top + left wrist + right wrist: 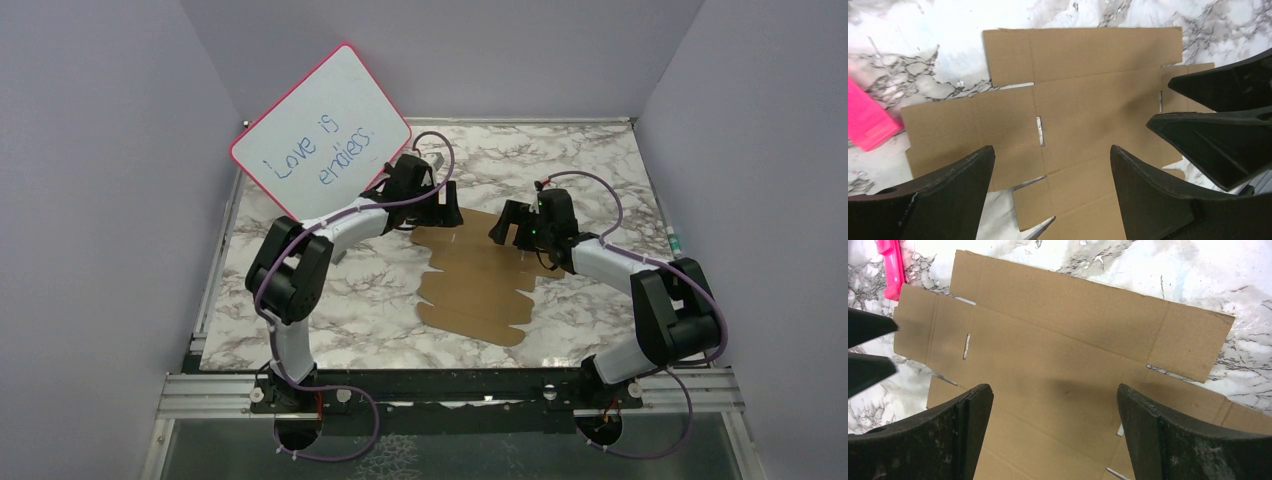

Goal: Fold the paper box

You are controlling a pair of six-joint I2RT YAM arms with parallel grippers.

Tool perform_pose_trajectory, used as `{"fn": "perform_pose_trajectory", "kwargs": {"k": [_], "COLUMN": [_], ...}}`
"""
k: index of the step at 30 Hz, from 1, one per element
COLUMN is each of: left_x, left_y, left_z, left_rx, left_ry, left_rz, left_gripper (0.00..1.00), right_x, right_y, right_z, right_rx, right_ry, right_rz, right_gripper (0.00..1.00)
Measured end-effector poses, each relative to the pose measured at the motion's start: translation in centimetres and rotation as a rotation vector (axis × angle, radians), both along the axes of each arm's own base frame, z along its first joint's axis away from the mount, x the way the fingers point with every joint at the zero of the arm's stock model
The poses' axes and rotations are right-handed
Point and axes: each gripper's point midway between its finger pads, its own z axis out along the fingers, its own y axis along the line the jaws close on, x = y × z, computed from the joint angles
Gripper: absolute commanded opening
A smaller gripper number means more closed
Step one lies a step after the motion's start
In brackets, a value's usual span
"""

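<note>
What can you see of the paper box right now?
The paper box is a plain brown cardboard die-cut sheet, not yet folded, lying flat on the marble table. Crease lines, narrow slots and side flaps show; its left and right edges are stepped with tabs. The left gripper and right gripper, both open, hang over its far end without gripping it. A pink marker lies beside one far flap.

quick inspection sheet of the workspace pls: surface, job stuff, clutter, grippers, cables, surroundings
surface: marbled table, box sheet lying on it
job's things: paper box flat, unfolded, no flap raised
clutter: whiteboard propped at far left; pink marker beside the sheet's edge
grippers: left gripper open over the sheet; right gripper open over it; neither holds anything
cables: purple cables loop along both arms
surroundings: plain lavender walls on three sides
</note>
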Motion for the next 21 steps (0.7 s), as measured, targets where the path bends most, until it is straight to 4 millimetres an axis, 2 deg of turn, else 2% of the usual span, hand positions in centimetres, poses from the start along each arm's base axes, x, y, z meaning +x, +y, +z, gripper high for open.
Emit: {"fn": "perform_pose_trajectory", "kwargs": {"k": [5, 9, 11, 20, 21], "left_x": [-0.6, -1.5, -2.2, -4.1, -4.8], "left_y": [-0.4, -0.1, 0.2, 1.0, 1.2], "left_z": [-2.4, -3.6, -4.6, -4.6, -4.7], "left_rx": [0.007, 0.003, 0.009, -0.03, -0.028], "left_ry": [0.061, 0.09, 0.114, 0.113, 0.12], "left_rz": [-0.027, -0.034, -0.031, -0.025, -0.027], "left_gripper": [0.85, 0.85, 0.85, 0.85, 0.85], "right_x": [-0.1, -0.4, -0.3, 0.1, 0.0], "right_y": [0.0, 0.2, 0.4, 1.3, 1.5], "right_z": [-0.6, -1.9, -1.9, -1.8, -1.8], "right_rx": [-0.002, -0.005, -0.002, 0.017, 0.019], "right_ry": [0.015, 0.052, 0.05, 0.039, 0.039], "right_rz": [0.003, 0.015, 0.025, 0.086, 0.099], "right_gripper": [1.0, 1.0, 1.0, 1.0, 1.0]}}
